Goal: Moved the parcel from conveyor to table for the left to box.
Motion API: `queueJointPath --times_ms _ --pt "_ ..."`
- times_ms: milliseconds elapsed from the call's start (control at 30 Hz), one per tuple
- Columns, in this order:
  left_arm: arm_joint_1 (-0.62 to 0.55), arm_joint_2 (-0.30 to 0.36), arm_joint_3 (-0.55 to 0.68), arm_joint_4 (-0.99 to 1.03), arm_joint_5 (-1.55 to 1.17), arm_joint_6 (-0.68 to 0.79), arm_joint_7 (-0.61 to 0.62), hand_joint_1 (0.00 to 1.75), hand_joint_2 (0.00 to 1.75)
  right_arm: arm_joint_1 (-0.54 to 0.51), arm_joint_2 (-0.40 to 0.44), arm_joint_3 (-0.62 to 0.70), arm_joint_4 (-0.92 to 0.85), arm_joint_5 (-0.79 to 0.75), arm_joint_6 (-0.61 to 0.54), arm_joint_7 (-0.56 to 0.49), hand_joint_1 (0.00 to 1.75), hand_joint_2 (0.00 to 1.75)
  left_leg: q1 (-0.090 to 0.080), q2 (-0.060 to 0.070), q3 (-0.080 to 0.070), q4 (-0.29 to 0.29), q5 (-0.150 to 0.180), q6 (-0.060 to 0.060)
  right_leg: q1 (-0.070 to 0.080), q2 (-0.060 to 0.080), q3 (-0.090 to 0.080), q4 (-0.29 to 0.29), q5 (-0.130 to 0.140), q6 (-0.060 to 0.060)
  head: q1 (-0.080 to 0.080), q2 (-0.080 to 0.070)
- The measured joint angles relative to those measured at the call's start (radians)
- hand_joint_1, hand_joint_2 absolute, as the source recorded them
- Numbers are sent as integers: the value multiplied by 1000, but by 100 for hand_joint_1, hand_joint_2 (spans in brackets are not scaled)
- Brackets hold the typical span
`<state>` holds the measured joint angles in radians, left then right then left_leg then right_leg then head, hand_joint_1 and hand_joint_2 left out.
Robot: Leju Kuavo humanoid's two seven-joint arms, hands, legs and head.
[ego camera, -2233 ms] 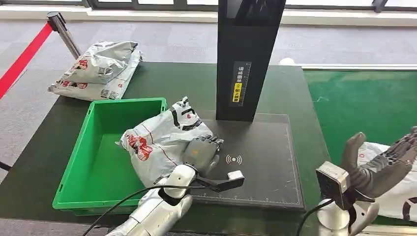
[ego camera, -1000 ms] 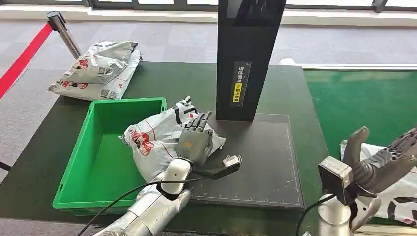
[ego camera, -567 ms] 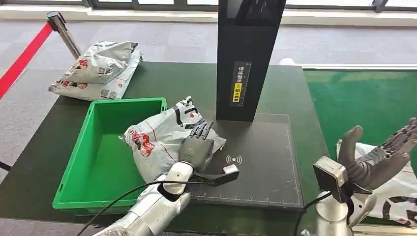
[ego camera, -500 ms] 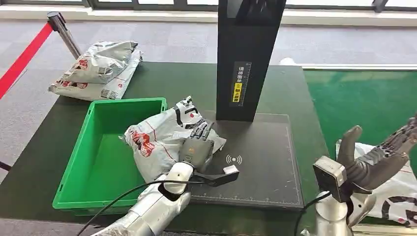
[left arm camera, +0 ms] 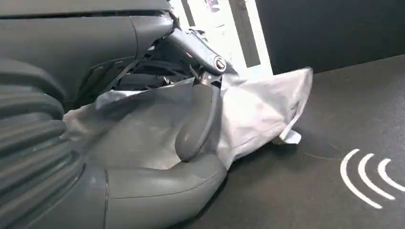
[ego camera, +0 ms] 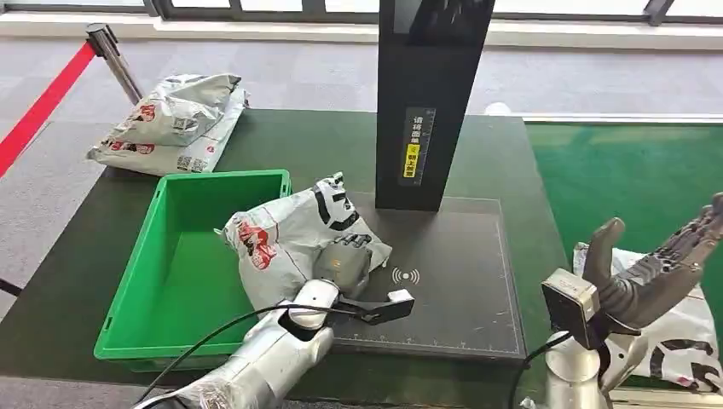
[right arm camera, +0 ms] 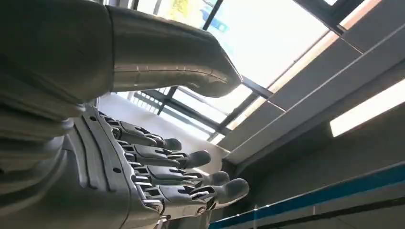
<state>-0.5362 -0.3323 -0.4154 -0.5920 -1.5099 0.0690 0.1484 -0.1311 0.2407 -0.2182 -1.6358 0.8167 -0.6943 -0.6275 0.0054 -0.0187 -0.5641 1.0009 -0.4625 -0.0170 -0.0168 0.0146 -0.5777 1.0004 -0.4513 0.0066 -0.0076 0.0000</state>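
Right hand is raised at the near right, fingers spread and grasping nothing, above a second parcel lying on the green conveyor. Left hand rests on the grey parcel, fingers curled into its wrapping. The parcel straddles the right rim of the green bin and the dark scanning mat on the desk. Black scanner column stands behind. Two more parcels lie at the far left corner.
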Motion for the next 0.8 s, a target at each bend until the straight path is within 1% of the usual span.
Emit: queueJointPath --times_ms 433,533,733,767,800 --pt "-13 -11 21 21 -2 -19 -5 175 175 7 0 0 -1 0 0 5 0 175 0 0 4 0 0 0 0 0 3 0 0 0 0 0" --pt "-9 -11 9 19 -2 62 44 175 175 17 0 0 -14 0 0 5 0 175 0 0 3 0 0 0 0 0 2 0 0 0 0 0" --pt "-3 2 -40 5 -2 144 113 175 175 44 0 0 -49 -2 0 18 0 175 0 1 1 0 0 0 0 1 0 0 0 0 0 0" --pt "-1 7 -54 -2 -2 187 136 175 175 47 0 0 -54 -2 0 20 0 175 0 1 1 0 0 0 0 1 -1 0 0 0 0 0" --pt "3 14 -71 -15 -2 261 164 175 175 50 0 0 -59 -5 0 21 0 175 0 1 0 0 0 0 0 1 -2 0 1 0 0 0"
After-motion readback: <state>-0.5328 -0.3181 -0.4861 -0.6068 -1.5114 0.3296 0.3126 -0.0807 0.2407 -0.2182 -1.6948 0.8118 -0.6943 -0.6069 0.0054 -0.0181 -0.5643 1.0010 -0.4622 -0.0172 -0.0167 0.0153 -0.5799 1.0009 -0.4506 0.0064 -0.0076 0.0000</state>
